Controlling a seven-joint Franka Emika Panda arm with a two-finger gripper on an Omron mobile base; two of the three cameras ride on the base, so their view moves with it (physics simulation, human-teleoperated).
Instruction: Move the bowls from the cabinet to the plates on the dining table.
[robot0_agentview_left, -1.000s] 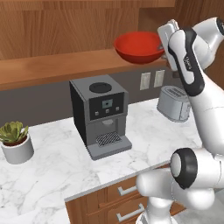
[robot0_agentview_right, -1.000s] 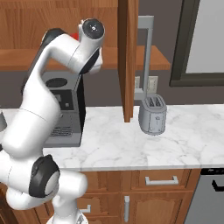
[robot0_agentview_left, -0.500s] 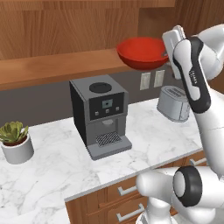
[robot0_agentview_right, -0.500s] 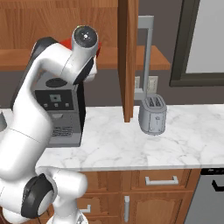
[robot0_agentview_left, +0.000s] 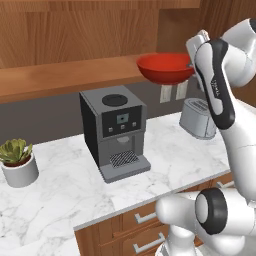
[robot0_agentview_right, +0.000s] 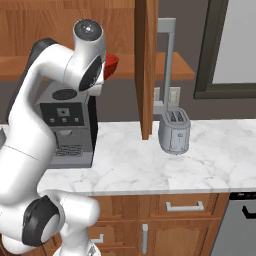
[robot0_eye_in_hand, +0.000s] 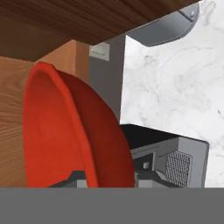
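The wooden wall cabinet (robot0_agentview_left: 75, 45) runs across the top of the left base view, with its open door (robot0_agentview_right: 147, 65) hanging edge-on in the right base view and a long grey bar handle (robot0_agentview_right: 169, 60) just behind that door. Below it a white grey-veined marble counter (robot0_agentview_left: 60, 195) stretches over brown drawers (robot0_agentview_right: 185, 206) with silver handles. The white arm (robot0_agentview_left: 225, 100) rises at the right of the left base view and bends up toward the cabinet; in the right base view it arches up at the left, its upper joint level with the cabinet's underside. A dark grey coffee machine (robot0_agentview_left: 116, 135) stands on the counter against the back wall, near the middle of the left base view. A silver toaster (robot0_agentview_right: 173, 131) stands on the counter well to the right of it, below a pale wall socket (robot0_agentview_left: 172, 92). At the far left of the counter sits a small succulent in a grey pot (robot0_agentview_left: 19, 164). The red bowl (robot0_agentview_left: 166, 68) is up in the air at the level of the cabinet's lower edge, above and to the right of the coffee machine, clear of the counter. The gripper (robot0_agentview_left: 194, 64) meets the bowl's right rim and is closed narrowly on it; in the hand view the bowl's rim runs down to the bottom, where the fingertips show as a grey band in front of the bowl.
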